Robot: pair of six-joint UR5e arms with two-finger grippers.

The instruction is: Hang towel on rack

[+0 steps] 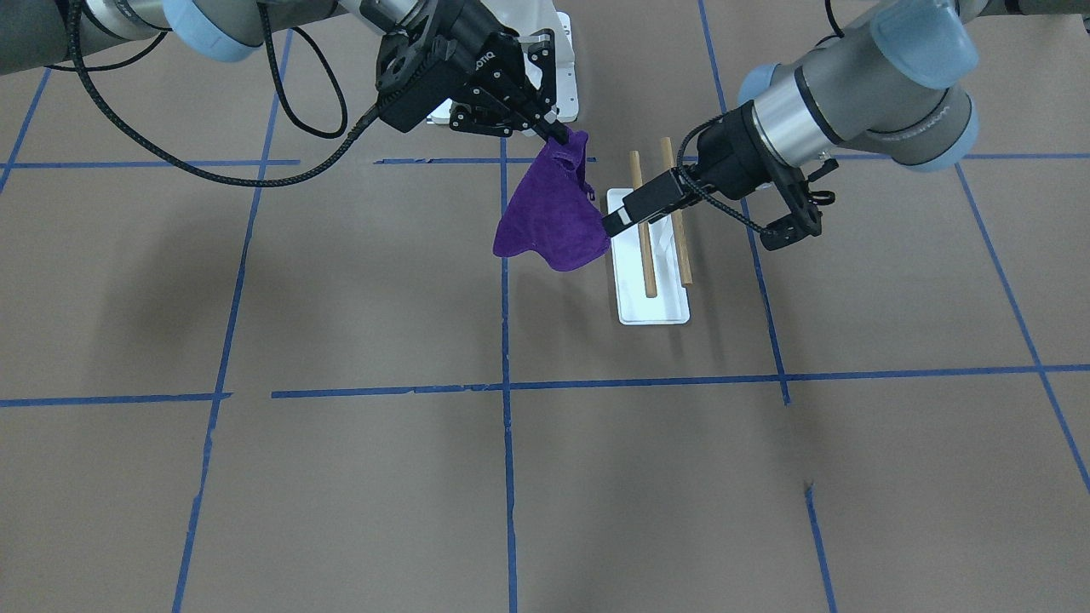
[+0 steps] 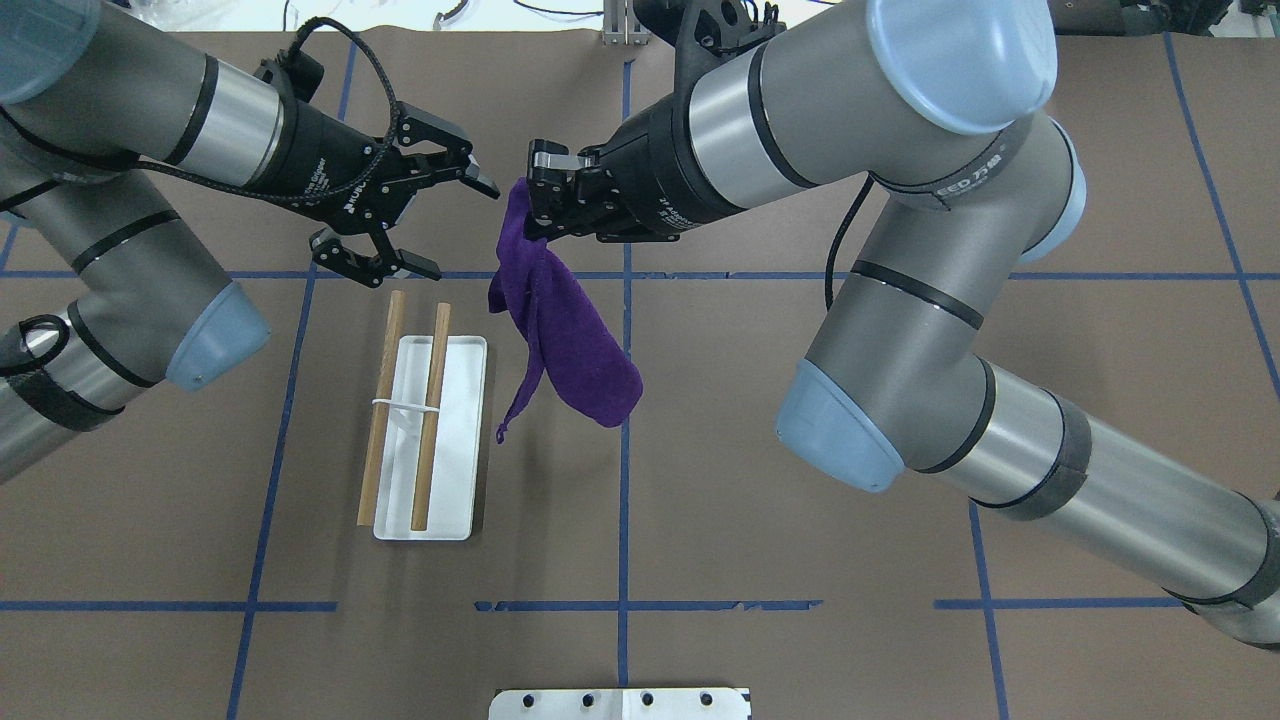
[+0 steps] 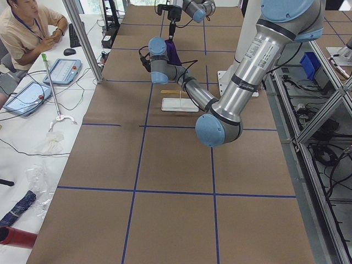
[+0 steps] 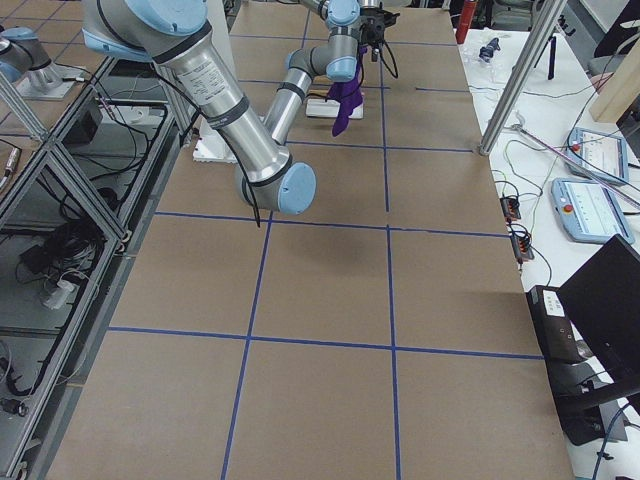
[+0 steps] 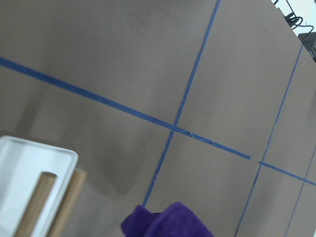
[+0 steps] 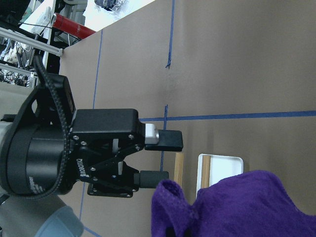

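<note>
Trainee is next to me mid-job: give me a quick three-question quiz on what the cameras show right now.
1. Which tool holds the towel? A left; B right; C neither.
2. True or false: the towel is not yet on the rack.
3. Fill in: the left tool is ____ (open/shut).

Key: 1 B, the right tool pinches its top edge. 2 true, it hangs beside the rack. 3 open.

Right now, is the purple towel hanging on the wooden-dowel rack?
Off: the purple cloth towel dangles from the right gripper, beside the white-based wooden-dowel rack.
</note>
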